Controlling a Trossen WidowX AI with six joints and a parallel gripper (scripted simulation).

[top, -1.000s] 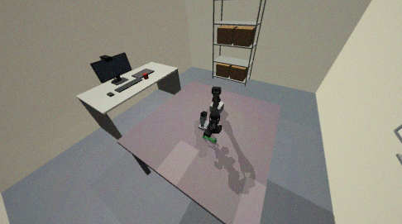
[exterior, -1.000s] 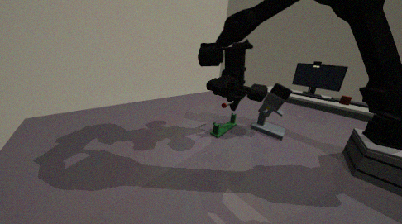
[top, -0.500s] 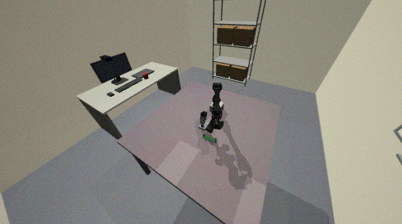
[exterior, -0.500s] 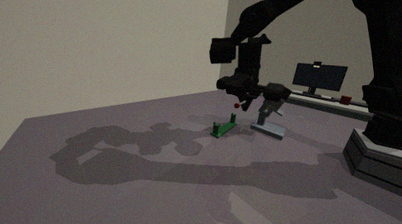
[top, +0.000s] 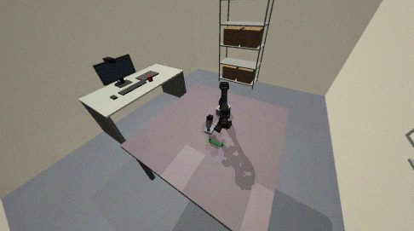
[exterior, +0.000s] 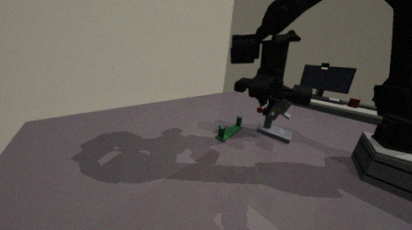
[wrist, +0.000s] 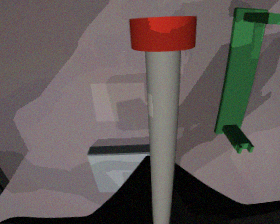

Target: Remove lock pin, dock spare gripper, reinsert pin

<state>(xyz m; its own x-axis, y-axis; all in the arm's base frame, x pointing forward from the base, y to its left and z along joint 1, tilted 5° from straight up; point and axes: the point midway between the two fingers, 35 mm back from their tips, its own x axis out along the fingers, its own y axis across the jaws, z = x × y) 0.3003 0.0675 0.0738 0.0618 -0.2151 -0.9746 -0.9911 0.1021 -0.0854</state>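
The lock pin (wrist: 163,95), a pale shaft with a red head (exterior: 259,109), is held between the fingers of my gripper (wrist: 155,162) (exterior: 265,109), which is shut on it above the table. The green cradle (top: 215,143) (exterior: 230,132) (wrist: 239,70) stands empty beside the mount. The mount's grey base (exterior: 277,134) (top: 209,131) (wrist: 108,172) is close to my fingers. A dark grey body (exterior: 283,109) (top: 209,118), apparently the spare gripper, sits tilted on top of the mount. My arm partly hides the socket, so its fit and hole cannot be made out.
The arm's base (exterior: 381,163) stands on the table (top: 162,142) behind the mount. A white desk (top: 95,100) with a monitor (top: 115,71) and a red cup (top: 149,78) is farther off. A shelf rack (top: 240,63) with brown boxes stands at the back.
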